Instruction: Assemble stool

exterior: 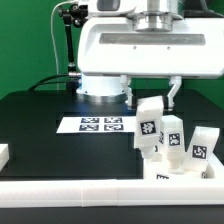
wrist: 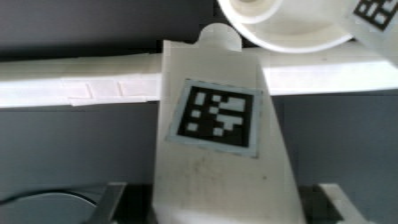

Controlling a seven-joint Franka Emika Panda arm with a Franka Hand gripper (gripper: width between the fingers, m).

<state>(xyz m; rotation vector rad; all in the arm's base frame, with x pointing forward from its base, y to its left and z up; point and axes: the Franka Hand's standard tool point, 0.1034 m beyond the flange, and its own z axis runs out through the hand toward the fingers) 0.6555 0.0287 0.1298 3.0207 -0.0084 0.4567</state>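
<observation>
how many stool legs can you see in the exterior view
3. The first leg sits in the claw. The second leg is beside it toward the exterior view's right, and the third leg is farthest right. Others may be hidden behind them.

The exterior view looks slightly downward across the black table (exterior: 40, 115) toward the arm's base, taking in the whole workspace from some way off. The wrist view sits very close behind a tagged leg (wrist: 217, 140), which also appears in the exterior view (exterior: 150, 122).
</observation>
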